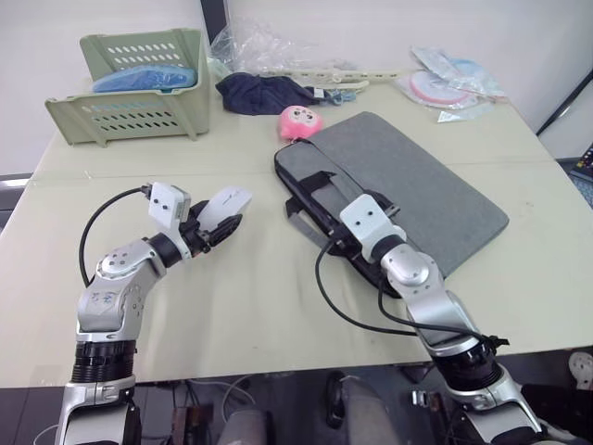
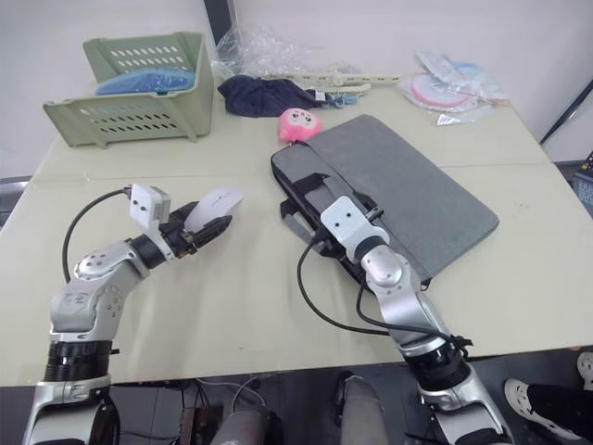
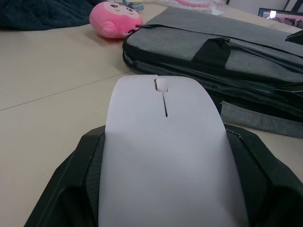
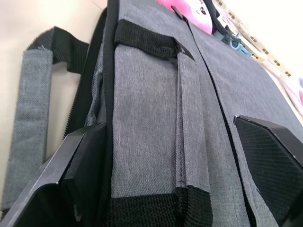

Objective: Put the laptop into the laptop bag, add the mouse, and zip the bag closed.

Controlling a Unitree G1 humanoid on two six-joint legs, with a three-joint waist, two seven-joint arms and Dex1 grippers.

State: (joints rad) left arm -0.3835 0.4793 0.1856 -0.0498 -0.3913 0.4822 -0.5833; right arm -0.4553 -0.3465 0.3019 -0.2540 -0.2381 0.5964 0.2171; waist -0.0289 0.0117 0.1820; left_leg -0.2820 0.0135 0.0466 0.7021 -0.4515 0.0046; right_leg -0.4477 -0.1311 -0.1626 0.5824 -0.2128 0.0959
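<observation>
Right gripper [image 4: 175, 156] spread wide, one finger [image 4: 80, 165] at open zipper edge of laptop bag [image 1: 417, 181], other atop it. Left gripper [image 1: 218, 227] clamps mouse [image 1: 225, 205], beside bag.

White mouse [image 1: 225, 205] in left pincer [image 1: 215, 225] (lifted); grey laptop bag [image 1: 408, 185] flat.

Smooth matt white plastic mouse [image 3: 163, 156]; woven grey cloth laptop bag [image 1: 408, 181]; fuzzy pink plush toy [image 1: 300, 120].
</observation>
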